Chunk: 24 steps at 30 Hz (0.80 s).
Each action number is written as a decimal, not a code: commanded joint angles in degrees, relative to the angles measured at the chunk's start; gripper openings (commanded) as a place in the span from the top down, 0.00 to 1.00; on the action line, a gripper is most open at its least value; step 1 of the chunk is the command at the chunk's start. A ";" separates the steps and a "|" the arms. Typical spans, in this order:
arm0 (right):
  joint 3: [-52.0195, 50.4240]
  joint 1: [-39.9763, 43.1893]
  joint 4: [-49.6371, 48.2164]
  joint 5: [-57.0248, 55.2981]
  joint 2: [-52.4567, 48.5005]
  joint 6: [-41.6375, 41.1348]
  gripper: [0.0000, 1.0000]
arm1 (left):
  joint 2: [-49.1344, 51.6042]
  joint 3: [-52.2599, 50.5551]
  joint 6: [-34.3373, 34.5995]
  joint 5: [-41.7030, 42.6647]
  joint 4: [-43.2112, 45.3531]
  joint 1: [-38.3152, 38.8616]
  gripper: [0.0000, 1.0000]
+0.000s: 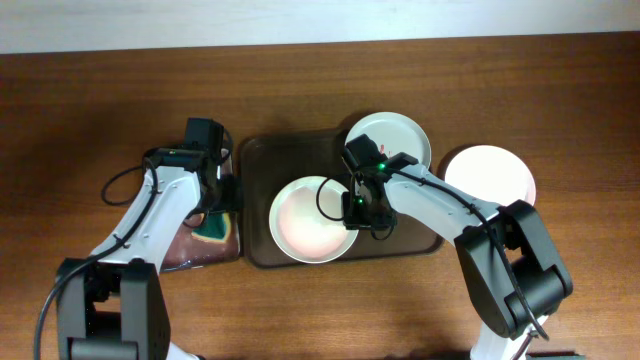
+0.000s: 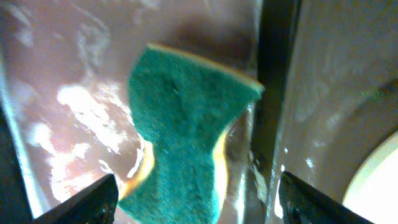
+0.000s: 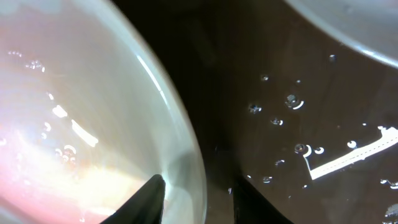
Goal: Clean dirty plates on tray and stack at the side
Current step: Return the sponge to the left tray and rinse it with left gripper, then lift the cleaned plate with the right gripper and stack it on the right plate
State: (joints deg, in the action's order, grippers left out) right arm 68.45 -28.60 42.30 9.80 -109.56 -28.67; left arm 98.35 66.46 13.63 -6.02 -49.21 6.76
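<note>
**Right arm.** Your right gripper (image 3: pixel 198 190) has its jaws apart, astride the right rim of the pinkish-white plate (image 1: pixel 308 222). One fingertip (image 3: pixel 152 198) is over the plate's bowl and the other over the wet tray (image 1: pixel 265 160). The tray's long axis runs left to right. The mint-green plate (image 1: pixel 392 135) lies just beyond this gripper, overlapping the tray's far right corner. The white plate (image 1: pixel 492 172) lies to its right, off the tray.

**Left arm.** Your left gripper (image 2: pixel 198 186) is spread wide and frames the green sponge (image 2: pixel 186 118). The sponge's long axis points straight away from the fingers, on the sponge tray (image 2: pixel 62 93).
</note>
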 commanded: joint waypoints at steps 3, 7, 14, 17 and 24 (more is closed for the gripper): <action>-0.42 -0.26 -1.29 2.40 -2.36 -0.33 0.96 | -0.66 0.33 0.00 2.84 -1.68 -0.28 0.19; 2.23 0.52 -0.98 1.77 -0.04 1.95 0.96 | -0.66 0.33 0.00 2.84 -2.56 -0.28 0.18; 15.50 -0.48 14.10 -23.47 6.64 7.48 0.96 | -0.66 0.33 0.00 2.84 -1.77 -0.28 0.11; 18.91 -3.74 17.66 -36.52 6.91 7.45 0.96 | -0.66 0.33 0.00 2.86 -1.66 -0.28 0.10; 22.10 -15.28 16.87 -60.85 6.91 7.45 0.96 | -0.66 0.33 0.00 2.86 -1.62 -0.28 0.08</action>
State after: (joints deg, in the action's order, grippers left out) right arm 87.99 -39.99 59.83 -37.67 -104.03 -20.97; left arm 98.35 66.43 13.67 -3.57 -50.98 6.76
